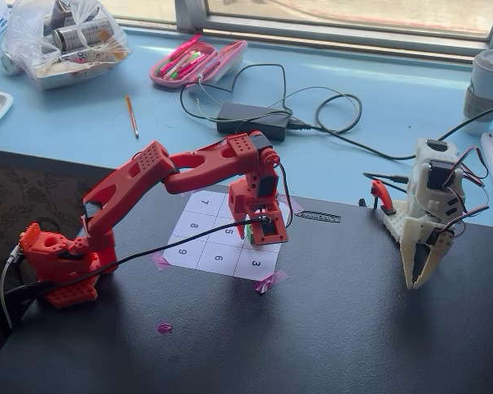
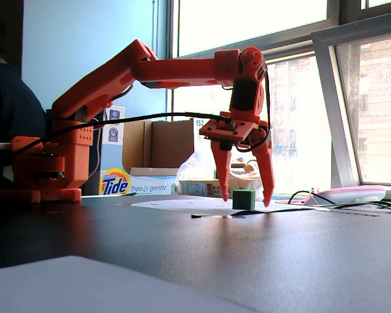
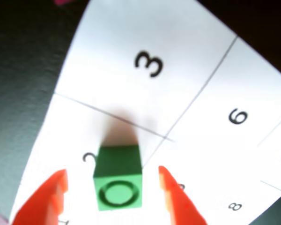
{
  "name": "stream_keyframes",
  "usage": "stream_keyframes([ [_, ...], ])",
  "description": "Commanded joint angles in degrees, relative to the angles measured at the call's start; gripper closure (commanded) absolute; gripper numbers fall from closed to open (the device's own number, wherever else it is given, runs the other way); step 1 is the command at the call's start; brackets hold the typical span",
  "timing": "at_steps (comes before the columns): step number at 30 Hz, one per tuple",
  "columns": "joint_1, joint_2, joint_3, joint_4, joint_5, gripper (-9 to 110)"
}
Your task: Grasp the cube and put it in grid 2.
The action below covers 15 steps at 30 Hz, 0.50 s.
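Note:
The green cube [image 3: 118,180], with a dark ring on its top face, stands on the white numbered sheet [image 3: 145,103] in grid 2 [image 3: 77,140] and covers part of the printed "2". My red gripper [image 3: 112,171] is open. One finger [image 3: 51,197] is left of the cube and the other is right of it, with a gap on each side. In a fixed view the cube [image 2: 244,199] rests on the paper between the lowered fingertips of the gripper [image 2: 246,195]. In the other fixed view the gripper [image 1: 263,234] hides most of the cube and grid 2.
A white second arm [image 1: 427,222] stands on the black table at the right. Pink tape scraps [image 1: 164,327] lie near the sheet. Cables and a power brick [image 1: 251,119], a pencil case [image 1: 199,61] and a plastic bag [image 1: 62,41] lie on the blue surface behind.

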State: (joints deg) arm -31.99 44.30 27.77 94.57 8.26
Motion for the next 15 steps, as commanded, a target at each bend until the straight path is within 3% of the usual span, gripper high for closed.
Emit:
stream_keyframes([
  [1,1.67,10.55,-0.88,1.23,-1.49,66],
  [10,8.88,38.41,2.72,5.54,-7.03,66],
  [15,17.93,58.62,15.47,6.15,-8.17,64],
])
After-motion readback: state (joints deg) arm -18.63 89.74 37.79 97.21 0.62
